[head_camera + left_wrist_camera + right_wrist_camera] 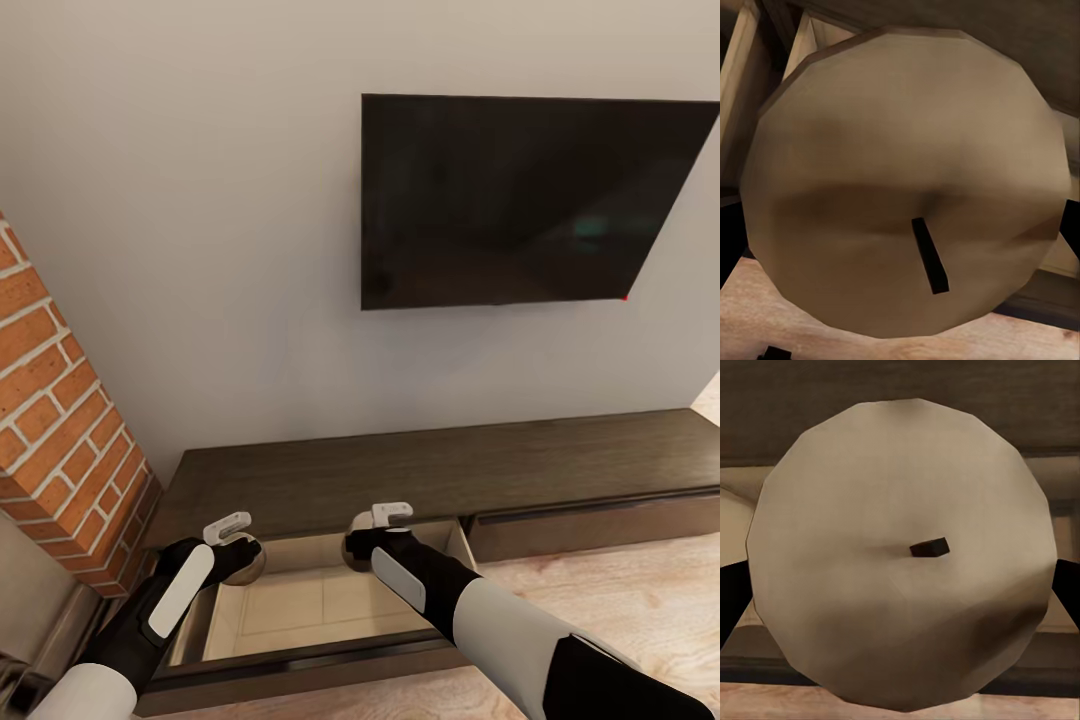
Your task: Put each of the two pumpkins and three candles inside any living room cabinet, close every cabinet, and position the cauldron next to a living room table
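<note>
**Holding two candles over the open cabinet drawer**

Hanging above the pulled-out left drawer [320, 605] of the long dark brown cabinet [440, 470], both arms each carry a candle. The left gripper [238, 545] is clamped on one candle [907, 180], whose flat beige top and small dark wick show close up in the left wrist view. The right gripper [375, 535] grips the second candle [900, 555] the same way, black fingers at either side of it. The drawer's pale beige interior is bare beneath them, its front edge pulled toward the robot. The neighbouring drawer front [600, 525] sits flush and shut. A brick pillar [60, 440] stands just beside the cabinet's left end, crowding the left arm; wooden floor [620, 590] lies open to the right. A dark television [520, 200] hangs on the wall above. No writing is readable.
</note>
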